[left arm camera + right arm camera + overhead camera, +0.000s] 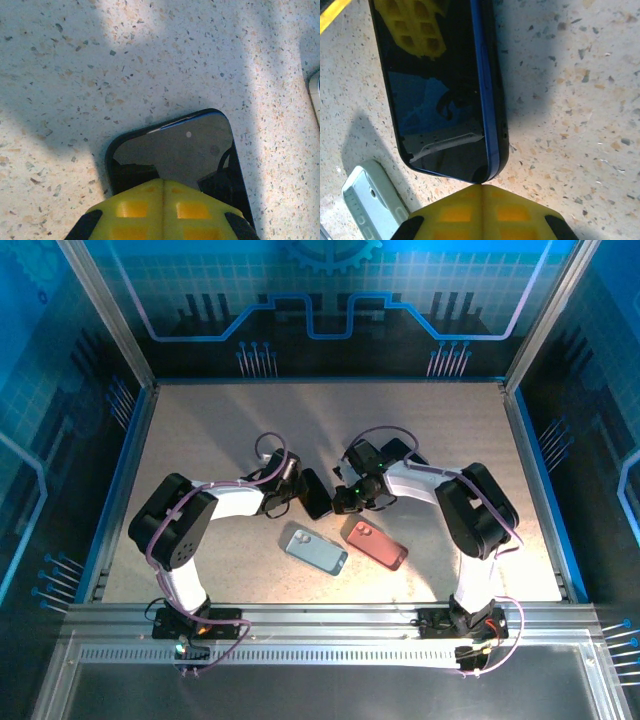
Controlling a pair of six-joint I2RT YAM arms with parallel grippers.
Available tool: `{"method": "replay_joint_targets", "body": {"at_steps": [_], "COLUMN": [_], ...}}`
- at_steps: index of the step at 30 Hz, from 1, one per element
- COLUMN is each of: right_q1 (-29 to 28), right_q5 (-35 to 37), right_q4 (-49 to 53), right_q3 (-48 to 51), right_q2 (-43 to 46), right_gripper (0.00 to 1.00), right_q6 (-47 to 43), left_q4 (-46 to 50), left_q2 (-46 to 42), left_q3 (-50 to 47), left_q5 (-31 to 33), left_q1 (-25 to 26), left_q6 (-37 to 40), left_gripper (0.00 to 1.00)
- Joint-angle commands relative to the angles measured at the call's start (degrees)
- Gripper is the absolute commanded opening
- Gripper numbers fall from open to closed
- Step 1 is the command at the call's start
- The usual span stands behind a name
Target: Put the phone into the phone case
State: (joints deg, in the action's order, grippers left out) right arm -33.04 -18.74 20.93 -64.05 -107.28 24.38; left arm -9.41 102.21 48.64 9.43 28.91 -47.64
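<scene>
A black phone [316, 493] lies screen up on the speckled table between my two grippers. My left gripper [296, 494] is shut, its yellow fingertips pressed together over one short end of the phone [190, 150]. My right gripper [346, 500] is shut too, its joined tip [481, 186] touching a corner of the phone [435, 90], which shows a blue edge along its side. Nearer the arm bases lie a light blue phone case [315, 550] and a red phone case [376, 545], both flat and apart from the phone. The light blue case [370, 202] sits left of my right fingertips.
The table is ringed by a blue raised border [128, 468] and metal frame posts. Open speckled surface stretches behind the phone toward the back wall. A pale case edge [315, 95] sits at the right rim of the left wrist view.
</scene>
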Motion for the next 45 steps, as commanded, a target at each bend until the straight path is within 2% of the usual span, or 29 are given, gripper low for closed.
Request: {"method": "replay_joint_targets", "body": {"at_steps": [1,19,36,45], "right_q1": [0.5,1.5,1.8,-0.7], "right_q5": [-0.3,0.7,-0.8,2.4], "right_q4": [-0.4,1.1,-0.6,0.1], "right_q3": [-1.8,-3.0,-3.4,-1.4], "right_q2": [-1.3,1.7,-3.2,-6.2], "right_gripper": [0.0,0.0,0.0,0.0], "right_q6": [0.3,-0.4,-0.1,-1.2], "left_q4": [5.4,6.3,6.6,6.2], "left_q2": [3.3,2.0,2.6,2.6], "left_q3": [-2.1,-2.2,-2.0,-2.5], "left_q5": [-2.0,-1.6,-1.4,-1.3], "left_q1": [0.9,0.9,0.9,1.0], "left_q6": [0.5,0.6,0.4,0.1], "left_gripper": [0.0,0.0,0.0,0.0]}}
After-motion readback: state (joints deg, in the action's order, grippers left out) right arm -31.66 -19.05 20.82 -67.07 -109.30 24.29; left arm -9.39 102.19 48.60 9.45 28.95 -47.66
